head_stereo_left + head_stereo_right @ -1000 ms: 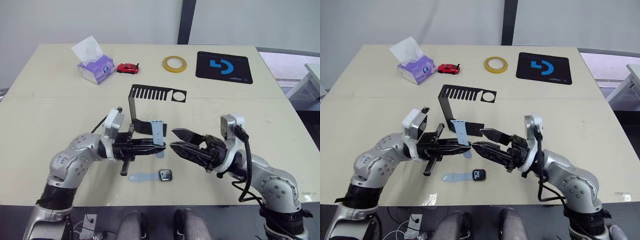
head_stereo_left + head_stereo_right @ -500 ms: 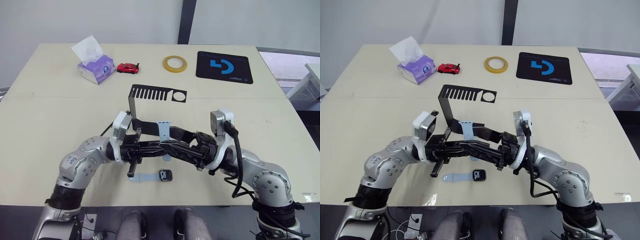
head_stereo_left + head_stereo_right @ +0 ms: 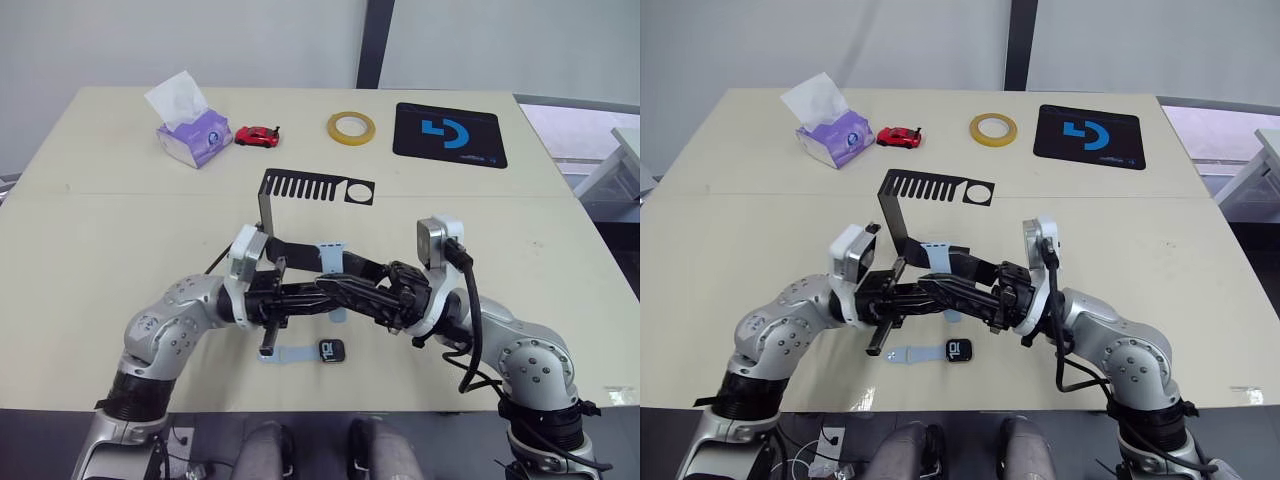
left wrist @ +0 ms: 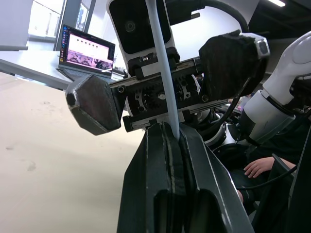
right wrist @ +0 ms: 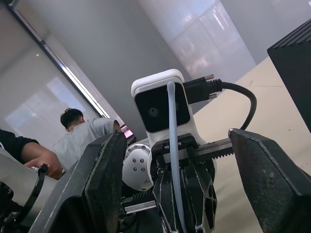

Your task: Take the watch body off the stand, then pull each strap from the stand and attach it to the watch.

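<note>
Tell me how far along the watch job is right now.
Done: the watch body lies on the table, off the stand, with one strap already on it. In hand: the left tool pinches the second strap, with the open right tool around it. Left: attaching that strap.

Watch body flat on table — one strap attached.
</note>
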